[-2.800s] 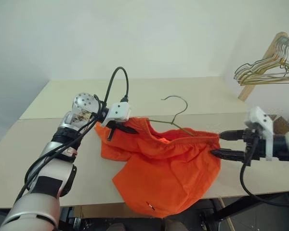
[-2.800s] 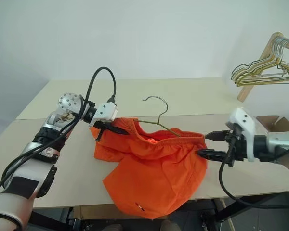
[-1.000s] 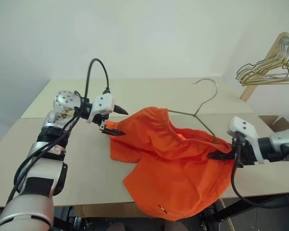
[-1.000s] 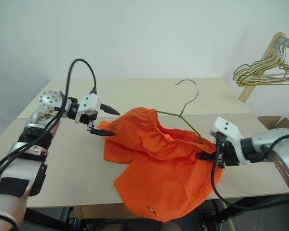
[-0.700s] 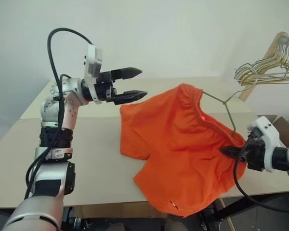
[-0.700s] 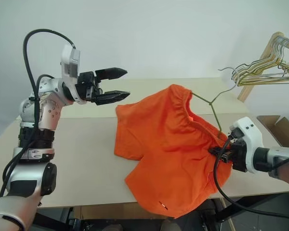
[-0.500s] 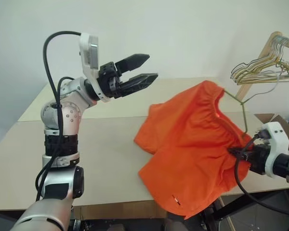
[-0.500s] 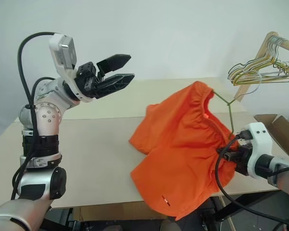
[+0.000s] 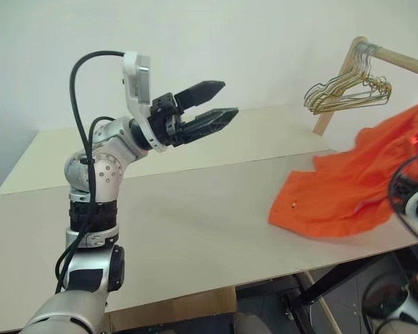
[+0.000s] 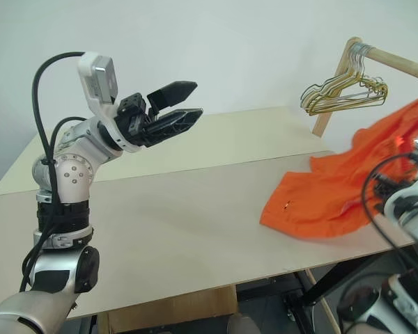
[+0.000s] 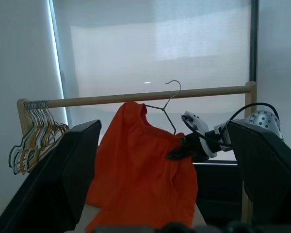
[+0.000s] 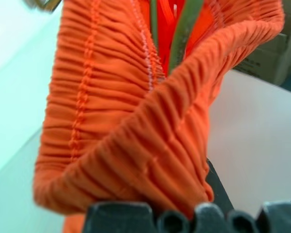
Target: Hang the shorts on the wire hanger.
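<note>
While the left gripper (image 9: 219, 103) hung high above the table (image 9: 195, 216) with its two black fingers spread wide and nothing between them, the shorts (image 9: 348, 191) trailed off the table's edge at about three o'clock in the head views. Part of the orange cloth lay on the tabletop, and the rest rose toward the upper right of the scene. A small white tag (image 9: 293, 204) showed near the cloth's lower end.

From the left wrist view, the shorts (image 11: 140, 179) hung draped on the wire hanger (image 11: 166, 109), whose hook curved up in front of a wooden rail (image 11: 136, 97). The right gripper (image 11: 182, 150) was clenched on the shorts and the wire hanger together, below the hook. The right wrist view showed the gathered waistband (image 12: 136, 121) bunched against that gripper, with the hanger's olive wire (image 12: 184, 34) running through the folds.

A cluster of pale hangers (image 9: 348, 90) hung from the wooden rack (image 9: 366, 56) at about one o'clock in the head views, apart from the shorts. A cardboard box (image 12: 274, 48) stood beyond the table at the right wrist.
</note>
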Controlling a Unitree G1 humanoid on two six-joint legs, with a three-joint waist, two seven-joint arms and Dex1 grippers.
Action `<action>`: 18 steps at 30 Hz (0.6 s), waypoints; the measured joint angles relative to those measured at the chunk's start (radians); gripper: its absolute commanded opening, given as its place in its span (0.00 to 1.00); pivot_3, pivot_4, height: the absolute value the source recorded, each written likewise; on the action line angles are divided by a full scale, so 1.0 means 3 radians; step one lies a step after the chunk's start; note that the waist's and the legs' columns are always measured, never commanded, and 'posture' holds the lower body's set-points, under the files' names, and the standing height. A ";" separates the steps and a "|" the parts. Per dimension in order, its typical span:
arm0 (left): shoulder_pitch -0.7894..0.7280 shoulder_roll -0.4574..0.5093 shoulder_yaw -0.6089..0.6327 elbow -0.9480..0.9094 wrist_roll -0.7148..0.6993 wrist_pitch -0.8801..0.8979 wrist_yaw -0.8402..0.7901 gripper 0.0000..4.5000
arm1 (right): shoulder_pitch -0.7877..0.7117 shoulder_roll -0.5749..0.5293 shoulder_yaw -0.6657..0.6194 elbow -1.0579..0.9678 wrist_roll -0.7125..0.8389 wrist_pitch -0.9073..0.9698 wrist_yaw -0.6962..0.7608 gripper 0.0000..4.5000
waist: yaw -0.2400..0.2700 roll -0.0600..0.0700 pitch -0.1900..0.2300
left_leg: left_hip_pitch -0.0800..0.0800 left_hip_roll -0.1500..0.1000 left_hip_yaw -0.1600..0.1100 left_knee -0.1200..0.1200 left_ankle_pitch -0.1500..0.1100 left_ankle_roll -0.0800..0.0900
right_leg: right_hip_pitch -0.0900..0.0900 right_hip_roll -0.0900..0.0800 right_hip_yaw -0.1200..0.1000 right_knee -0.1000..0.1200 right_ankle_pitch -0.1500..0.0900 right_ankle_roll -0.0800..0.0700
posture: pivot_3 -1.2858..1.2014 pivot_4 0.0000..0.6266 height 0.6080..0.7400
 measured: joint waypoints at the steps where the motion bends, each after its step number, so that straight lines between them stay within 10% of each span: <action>1: 0.0001 0.0004 -0.0007 0.0005 0.0001 -0.0003 -0.0011 0.99 | -0.0085 -0.0023 -0.0071 0.0127 0.0008 0.0000 -0.0159 0.00 | -0.0004 0.0001 -0.0001 | 0.0000 0.0000 -0.0001 -0.0003 0.0000 0.0000 | 0.0001 0.0000 -0.0001 -0.0002 0.0000 0.0000 | 0.43 0.00 1.00; 18: 0.0002 0.0119 -0.0084 0.0013 0.0028 -0.0064 -0.0152 0.99 | -0.0506 -0.0420 -0.0642 0.1037 -0.0044 0.0000 -0.1071 0.00 | -0.0008 0.0017 0.0001 | -0.0002 0.0000 0.0004 -0.0005 0.0000 0.0001 | 0.0003 0.0001 0.0003 -0.0014 0.0000 0.0003 | 0.43 0.00 1.00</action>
